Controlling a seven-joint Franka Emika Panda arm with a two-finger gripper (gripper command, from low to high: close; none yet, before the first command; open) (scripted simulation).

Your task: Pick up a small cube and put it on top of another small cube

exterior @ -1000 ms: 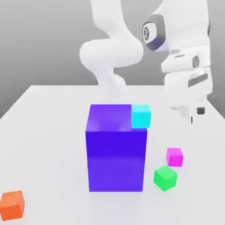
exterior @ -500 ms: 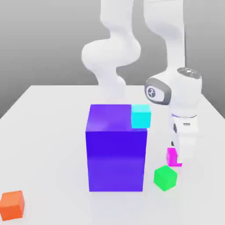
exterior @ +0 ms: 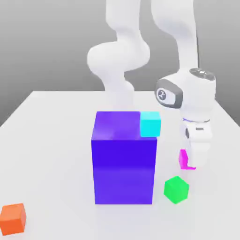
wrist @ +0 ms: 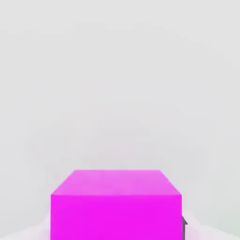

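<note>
- the orange cube (exterior: 12, 219) sat far off at the exterior view's left, near the front corner of the counter (exterior: 47, 140); i judged it no part of this step and no obstacle.
- the big purple-blue block (exterior: 123, 159) stood mid-counter with the cyan cube (exterior: 150, 123) up by its top corner on the exterior view's right. any swing toward that side would have called for a clean lift above both, or i risked clipping them.
- the green cube (exterior: 176, 189) lay on the counter just in front of my grip and toward the exterior view's left of it, near but apart. i took it as the likeliest base, being the closest small cube.
- my gripper (exterior: 194, 165) pointed straight down, closed nearly all the way onto the small cube (exterior: 183, 159), which showed as a magenta sliver beside the fingers, low over the counter at the exterior view's right. in the hand view the small cube (wrist: 116, 205) sat square and centred, so the hold looked even.
- to do the lift well, i judged i should rise straight up before moving sideways, keep the squeeze steady, and bring the cube level above the base before lowering.
- the main risk i saw was nudging the green cube on the way over, or setting down off-centre so the magenta cube slid off.
</note>
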